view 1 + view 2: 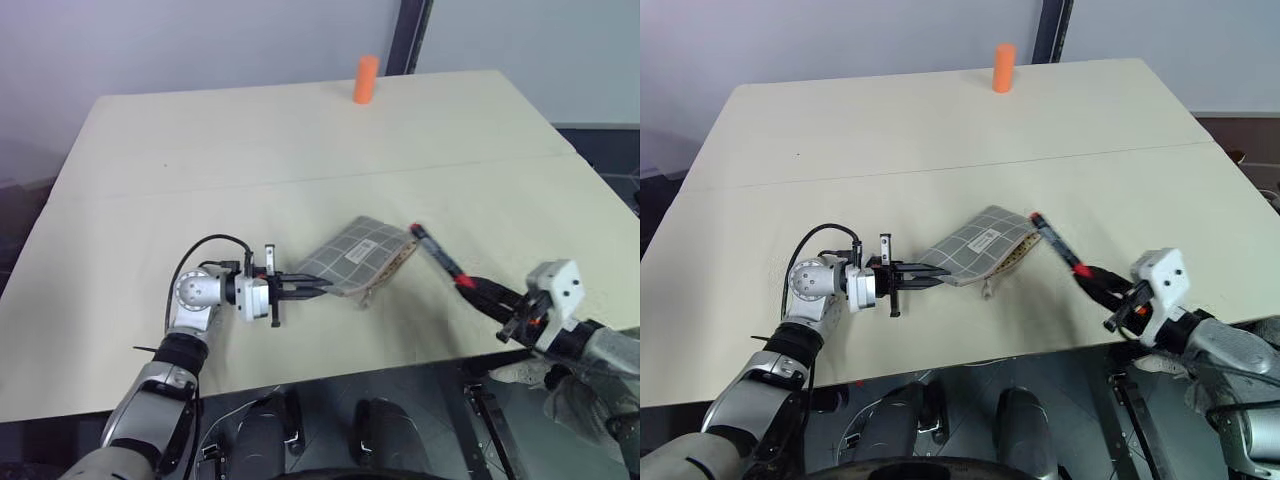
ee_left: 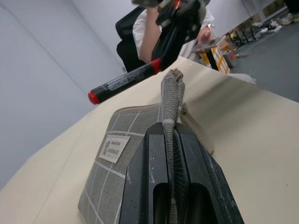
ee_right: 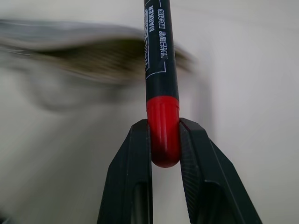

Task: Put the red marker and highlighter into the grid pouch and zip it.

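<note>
Red marker [image 1: 440, 257]: held in the air over the table, slanting from the right gripper at about 4 o'clock up toward 10 o'clock; its black barrel ends in a small red tip just beside the pouch's open mouth, though I cannot tell whether it touches the fabric.
Marker in the right wrist view: the red end cap sits between the two black fingers and the black printed barrel runs away from them toward the blurred pouch opening.
Grid pouch [image 1: 356, 254]: grey fabric with white grid lines and a small white label, near the middle of the table toward its near edge; one end is lifted by the left gripper, and the open mouth faces 3 o'clock toward the marker.
Right gripper [image 3: 164, 154]: pinching the red marker by its red cap, at 4 o'clock from the pouch.
Left gripper [image 1: 316, 290]: fingers pressed together on the edge of the grid pouch, at 8 o'clock from the pouch, pointing level toward 3 o'clock.
Table [image 1: 250, 150]: pale beige top with a seam line running across it.
Orange cylinder [image 1: 366, 79]: upright at the far edge, 12 o'clock from the pouch and well apart from it.
Person [image 2: 154, 32]: seated beyond the table in the left wrist view, in a white sleeve.
</note>
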`<control>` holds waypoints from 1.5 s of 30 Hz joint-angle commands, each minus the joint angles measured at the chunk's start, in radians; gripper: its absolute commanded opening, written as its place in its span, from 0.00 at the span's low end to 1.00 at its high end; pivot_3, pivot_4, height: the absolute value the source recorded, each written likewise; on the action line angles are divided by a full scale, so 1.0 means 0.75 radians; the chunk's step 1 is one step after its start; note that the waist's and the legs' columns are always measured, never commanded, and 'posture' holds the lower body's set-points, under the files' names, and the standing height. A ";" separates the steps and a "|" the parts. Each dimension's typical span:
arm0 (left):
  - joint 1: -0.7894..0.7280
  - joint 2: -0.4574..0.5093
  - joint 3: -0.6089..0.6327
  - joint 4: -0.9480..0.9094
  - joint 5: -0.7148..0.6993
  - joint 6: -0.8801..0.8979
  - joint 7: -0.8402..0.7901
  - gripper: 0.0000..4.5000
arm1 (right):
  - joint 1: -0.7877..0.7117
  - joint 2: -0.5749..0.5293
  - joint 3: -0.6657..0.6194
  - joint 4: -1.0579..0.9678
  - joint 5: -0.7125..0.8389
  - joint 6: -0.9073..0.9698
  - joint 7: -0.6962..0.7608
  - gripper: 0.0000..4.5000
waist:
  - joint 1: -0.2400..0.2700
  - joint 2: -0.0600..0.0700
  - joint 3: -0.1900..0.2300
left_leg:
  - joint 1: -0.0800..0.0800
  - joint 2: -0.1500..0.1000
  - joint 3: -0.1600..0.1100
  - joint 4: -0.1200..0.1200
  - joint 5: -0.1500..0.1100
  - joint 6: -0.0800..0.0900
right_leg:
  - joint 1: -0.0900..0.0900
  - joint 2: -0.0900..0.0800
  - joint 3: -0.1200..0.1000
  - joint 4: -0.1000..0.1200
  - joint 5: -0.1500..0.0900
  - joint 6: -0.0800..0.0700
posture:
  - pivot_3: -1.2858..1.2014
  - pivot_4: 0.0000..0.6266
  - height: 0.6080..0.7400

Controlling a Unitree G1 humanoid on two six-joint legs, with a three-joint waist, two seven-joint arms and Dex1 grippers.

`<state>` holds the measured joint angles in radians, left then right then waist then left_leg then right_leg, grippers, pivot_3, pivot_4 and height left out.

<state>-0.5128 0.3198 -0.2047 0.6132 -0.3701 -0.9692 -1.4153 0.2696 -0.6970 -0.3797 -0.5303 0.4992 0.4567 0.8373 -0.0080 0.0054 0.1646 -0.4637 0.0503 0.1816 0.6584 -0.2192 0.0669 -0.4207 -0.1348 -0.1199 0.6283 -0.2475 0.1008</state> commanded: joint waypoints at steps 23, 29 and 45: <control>-0.022 0.006 0.002 -0.045 -0.003 -0.016 0.019 0.00 | 0.018 -0.126 0.002 0.195 -0.209 -0.229 0.058 0.06 | -0.003 -0.001 0.001 | -0.001 0.000 0.000 0.002 -0.001 0.002 | 0.000 0.000 0.000 -0.001 0.000 0.000 | 0.52 0.24 1.00; -0.023 0.007 -0.002 -0.052 -0.005 -0.019 0.015 0.00 | -0.048 -0.129 0.069 0.199 -0.241 -0.273 0.073 0.06 | -0.003 -0.001 0.001 | -0.001 0.000 0.000 0.002 -0.001 0.002 | 0.000 0.000 0.000 -0.001 0.000 0.000 | 0.52 0.24 1.00; -0.044 0.002 -0.024 -0.089 -0.032 0.003 -0.029 0.00 | -0.543 -0.200 0.561 0.446 -0.586 -0.667 0.239 0.06 | -0.008 -0.002 0.001 | -0.001 0.000 0.000 0.004 -0.001 0.002 | -0.001 0.000 0.000 0.000 0.000 0.000 | 0.52 0.24 1.00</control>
<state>-0.5238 0.3239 -0.2229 0.5654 -0.3731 -0.9659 -1.4348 -0.1102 -0.8452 0.0166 -0.1987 0.0812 -0.0042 1.0016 -0.0139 0.0043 0.1656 -0.4647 0.0506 0.1818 0.6615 -0.2201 0.0684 -0.4216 -0.1351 -0.1199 0.6286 -0.2474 0.1006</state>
